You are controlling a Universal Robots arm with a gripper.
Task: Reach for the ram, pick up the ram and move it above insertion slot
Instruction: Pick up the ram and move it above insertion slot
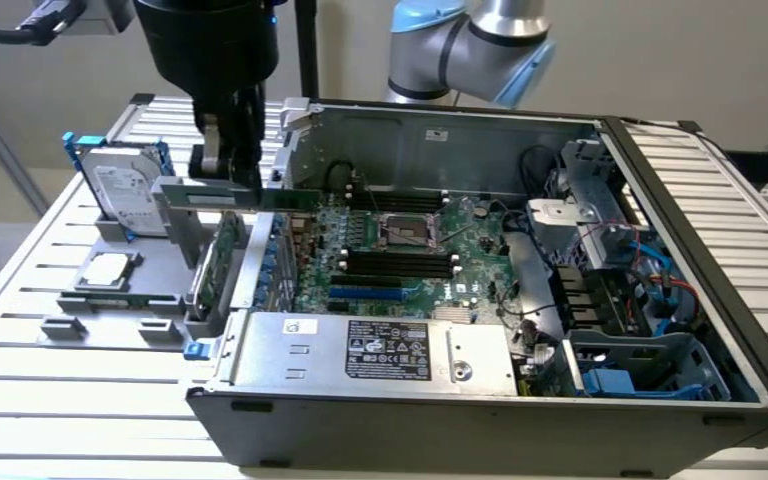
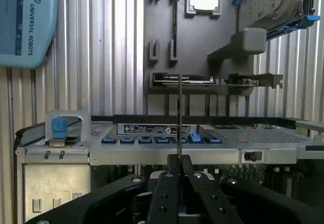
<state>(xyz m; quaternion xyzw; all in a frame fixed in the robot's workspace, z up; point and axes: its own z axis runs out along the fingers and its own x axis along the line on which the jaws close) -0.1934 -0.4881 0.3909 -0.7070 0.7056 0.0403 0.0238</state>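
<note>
The ram [image 1: 284, 199] is a thin green stick held level, lengthwise, over the open computer case's wall on the exterior view's left. My gripper [image 1: 228, 178] is shut on it from above, with the dark fingers [image 1: 211, 160] pinching its upper edge. In the wrist view the ram [image 2: 179, 112] shows edge-on as a thin dark line rising from between the closed fingertips of the gripper [image 2: 179, 160]. The motherboard's black memory slots [image 1: 391, 262] lie lower, toward the exterior view's right of the ram, with a blue slot [image 1: 371, 293] beside them.
A grey holder fixture [image 1: 104, 300] on the slatted table carries a silver hard drive [image 1: 124, 190], a CPU chip [image 1: 107, 270] and a broader green expansion card [image 1: 224, 265]. The power supply [image 1: 371, 350] fills the case's near corner. Cables and drive bays [image 1: 611, 290] crowd the exterior view's right side.
</note>
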